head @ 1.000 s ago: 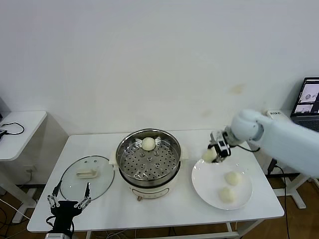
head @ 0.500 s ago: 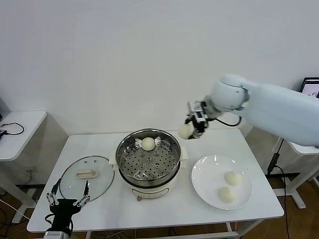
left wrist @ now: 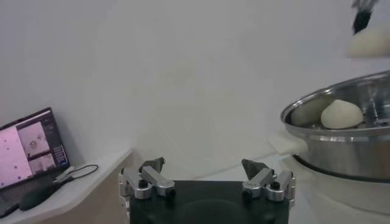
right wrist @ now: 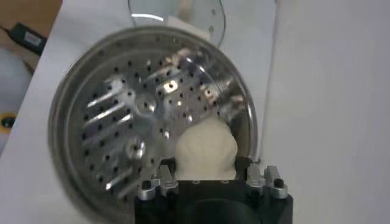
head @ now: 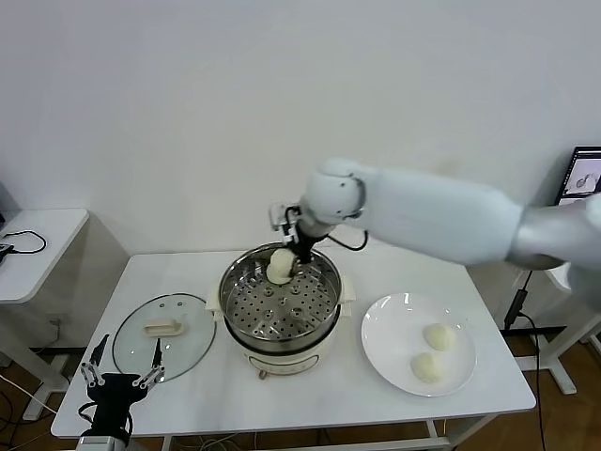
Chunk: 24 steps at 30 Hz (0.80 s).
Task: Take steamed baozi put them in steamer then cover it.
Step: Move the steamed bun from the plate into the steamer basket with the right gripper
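Note:
My right gripper (head: 292, 246) reaches over the far side of the steamer (head: 235, 324) and is shut on a cream-white baozi (head: 280, 263). In the right wrist view the held baozi (right wrist: 205, 146) sits between the fingers of that gripper (right wrist: 206, 167), above the perforated tray (right wrist: 122, 122). Another baozi (left wrist: 341, 114) lies in the steamer (left wrist: 341, 149) at the far edge, directly under the held one (left wrist: 368, 42). Two baozi (head: 439, 335) (head: 428, 366) lie on the white plate (head: 390, 315). The glass cover (head: 164, 334) lies flat left of the steamer. My left gripper (head: 118, 381) is open and idle at the table's front left.
The steamer stands mid-table on its cream base. The plate is to its right and the cover (right wrist: 177, 12) to its left. A small side table (head: 38, 244) stands at the far left. A laptop (head: 587, 174) is at the far right.
My right gripper has carried a baozi from above the plate leftward, to over the far side of the steamer tray, and raised it. The left arm has barely moved.

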Motion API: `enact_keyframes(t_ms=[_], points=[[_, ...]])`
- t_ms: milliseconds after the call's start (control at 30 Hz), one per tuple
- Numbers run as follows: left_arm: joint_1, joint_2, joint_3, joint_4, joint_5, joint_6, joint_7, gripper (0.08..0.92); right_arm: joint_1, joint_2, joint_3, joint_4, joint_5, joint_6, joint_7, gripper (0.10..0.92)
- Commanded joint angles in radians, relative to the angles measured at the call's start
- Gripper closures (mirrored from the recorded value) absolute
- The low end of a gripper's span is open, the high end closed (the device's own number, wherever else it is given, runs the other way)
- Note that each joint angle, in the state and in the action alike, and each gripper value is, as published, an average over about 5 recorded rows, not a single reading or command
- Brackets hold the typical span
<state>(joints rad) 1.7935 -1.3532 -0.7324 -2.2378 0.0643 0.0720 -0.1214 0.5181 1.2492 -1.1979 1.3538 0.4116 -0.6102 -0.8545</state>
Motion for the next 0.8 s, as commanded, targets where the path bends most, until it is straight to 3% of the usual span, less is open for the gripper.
enact_keyframes(t_ms=[33, 633, 800], points=[[0.000, -0.001, -0.003, -0.001, 0.000, 0.000, 0.000, 0.177, -0.120, 0.171, 0.007, -0.135, 0.002, -0.023, 0.035, 0.425], [0.006, -0.004, -0.009, -0.006, 0.001, -0.002, -0.002, 0.177, -0.167, 0.219, 0.023, -0.233, -0.056, -0.010, 0.023, 0.422], [0.007, -0.005, -0.007, -0.007, 0.002, -0.003, -0.002, 0.177, -0.145, 0.183, 0.029, -0.192, -0.054, 0.010, -0.003, 0.332]])
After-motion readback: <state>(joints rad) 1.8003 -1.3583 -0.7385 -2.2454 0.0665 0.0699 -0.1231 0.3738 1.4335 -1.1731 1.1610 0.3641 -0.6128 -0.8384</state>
